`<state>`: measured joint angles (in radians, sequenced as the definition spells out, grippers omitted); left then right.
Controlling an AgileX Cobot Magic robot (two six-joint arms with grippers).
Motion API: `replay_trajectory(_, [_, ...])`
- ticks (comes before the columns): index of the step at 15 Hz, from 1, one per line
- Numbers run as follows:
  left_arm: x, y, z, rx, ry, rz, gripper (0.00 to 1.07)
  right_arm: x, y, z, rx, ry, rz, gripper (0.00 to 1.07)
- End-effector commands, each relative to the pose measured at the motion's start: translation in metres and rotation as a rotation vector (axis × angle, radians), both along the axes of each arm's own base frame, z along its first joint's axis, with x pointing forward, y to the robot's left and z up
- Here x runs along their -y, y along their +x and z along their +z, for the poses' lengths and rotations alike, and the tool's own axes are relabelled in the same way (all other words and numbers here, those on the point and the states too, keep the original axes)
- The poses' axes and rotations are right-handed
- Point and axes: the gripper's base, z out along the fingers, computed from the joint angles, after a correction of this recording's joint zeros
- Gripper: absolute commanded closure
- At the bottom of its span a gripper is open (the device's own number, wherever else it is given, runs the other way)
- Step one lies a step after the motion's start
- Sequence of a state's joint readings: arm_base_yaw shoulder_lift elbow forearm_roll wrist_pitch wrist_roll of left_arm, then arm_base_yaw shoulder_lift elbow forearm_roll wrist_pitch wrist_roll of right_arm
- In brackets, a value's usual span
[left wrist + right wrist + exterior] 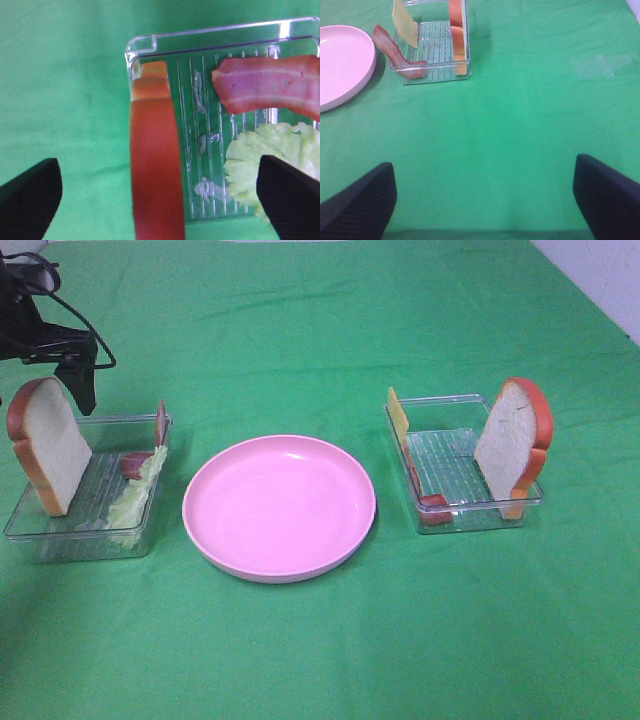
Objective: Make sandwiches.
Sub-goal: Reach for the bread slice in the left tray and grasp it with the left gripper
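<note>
A bread slice (48, 445) stands on edge in the left clear tray (60, 530), beside a pink-red meat strip (134, 463) and a lettuce leaf (138, 495). My left gripper (82, 390) hangs open just above and behind that bread. In the left wrist view its gripper (157, 167) straddles the bread's crust (154, 165) without touching it, with meat (270, 87) and lettuce (272, 152) to one side. The right tray (470, 510) holds a second bread slice (512, 440), a yellow cheese slice (398, 416) and meat (432, 506). My right gripper (485, 172) is open over bare cloth, well short of that tray (432, 75).
A round pink plate (280, 508) lies between the two trays, also seen as the plate (342, 62) in the right wrist view. Green cloth covers the whole table. The left arm's black cabling (60, 310) hangs at the back left.
</note>
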<state>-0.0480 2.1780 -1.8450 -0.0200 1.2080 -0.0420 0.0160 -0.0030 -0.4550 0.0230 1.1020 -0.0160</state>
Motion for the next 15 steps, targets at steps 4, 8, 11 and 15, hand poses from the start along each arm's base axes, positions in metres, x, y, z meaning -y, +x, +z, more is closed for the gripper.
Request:
replay_trajectory(4, [0.002, -0.005, -0.020, -0.151, 0.004, -0.033, 0.04, 0.000, -0.003, -0.001, 0.022, 0.000, 0.001, 0.15])
replay_trajectory(8, [0.006, -0.005, -0.020, -0.152, -0.031, -0.034, 0.27, 0.000, -0.003, -0.001, 0.022, 0.000, 0.001, 0.15])
replay_trajectory(11, [0.005, -0.005, -0.020, -0.151, -0.028, -0.058, 0.60, 0.000, -0.003, -0.001, 0.022, 0.000, 0.001, 0.15])
replay_trajectory(15, [0.005, -0.005, -0.020, -0.150, -0.022, -0.078, 0.94, 0.000, -0.003, -0.001, 0.022, 0.000, 0.001, 0.15])
